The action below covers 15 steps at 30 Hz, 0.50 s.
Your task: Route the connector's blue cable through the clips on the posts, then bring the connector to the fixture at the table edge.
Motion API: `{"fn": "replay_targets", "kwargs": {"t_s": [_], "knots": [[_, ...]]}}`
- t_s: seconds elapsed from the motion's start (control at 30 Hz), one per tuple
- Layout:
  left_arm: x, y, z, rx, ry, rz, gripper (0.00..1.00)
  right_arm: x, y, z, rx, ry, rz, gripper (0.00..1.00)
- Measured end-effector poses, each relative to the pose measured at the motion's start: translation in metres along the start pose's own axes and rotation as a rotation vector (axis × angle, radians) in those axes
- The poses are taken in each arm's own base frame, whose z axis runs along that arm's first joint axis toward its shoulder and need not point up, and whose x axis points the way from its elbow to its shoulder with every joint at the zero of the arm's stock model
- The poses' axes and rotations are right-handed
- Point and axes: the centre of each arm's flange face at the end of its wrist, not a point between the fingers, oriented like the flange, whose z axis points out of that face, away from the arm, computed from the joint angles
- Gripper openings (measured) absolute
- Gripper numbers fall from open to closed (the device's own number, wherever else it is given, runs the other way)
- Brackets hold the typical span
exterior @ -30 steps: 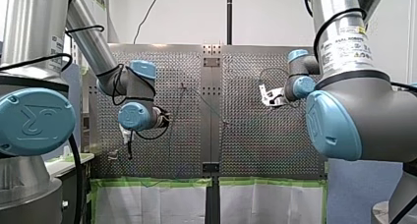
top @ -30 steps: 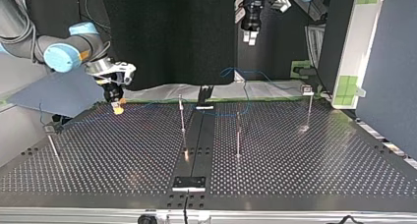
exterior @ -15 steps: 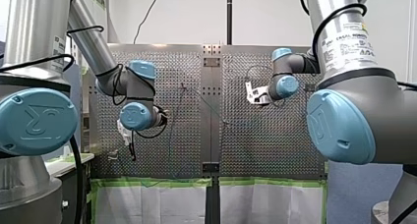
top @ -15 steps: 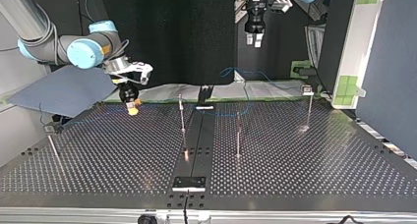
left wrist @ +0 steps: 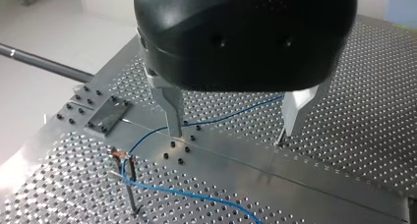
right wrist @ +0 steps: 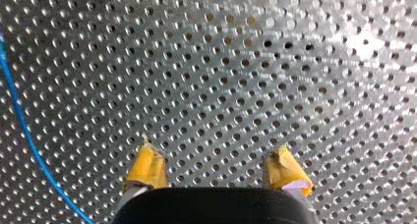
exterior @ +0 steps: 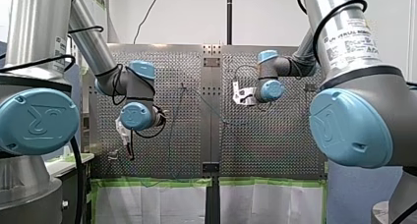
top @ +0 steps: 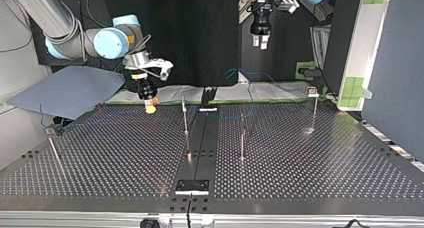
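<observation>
Blue cable (left wrist: 221, 118) is the one line for you to follow. It lies on the table (left wrist: 344, 135) under the left gripper (left wrist: 235, 121), whose two metal fingers (left wrist: 172, 111) hang spread with nothing gripped, and it runs by one clip (left wrist: 122, 157) atop a post (left wrist: 130, 189). In the top view you can count four posts (top: 242, 138), two near the middle and one out toward each side, with the cable looped along the far edge behind them. Look at the right gripper (right wrist: 216, 171): its two yellow pads (right wrist: 146, 166) stand parted and empty over the table, the cable just beside them.
</observation>
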Motion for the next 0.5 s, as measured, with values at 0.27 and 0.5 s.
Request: {"fn": "replay_targets", "kwargs": {"t_s": [0.27, 0.5], "knots": [[0.001, -0.001, 0.000, 0.016, 0.008, 0.006, 1.00, -0.022, -0.037, -0.021, 0.000, 0.001, -0.004, 1.00], [0.000, -0.001, 0.001, 0.015, 0.007, 0.004, 1.00, -0.044, -0.069, -0.045, 0.000, 0.000, -0.006, 1.00]]}}
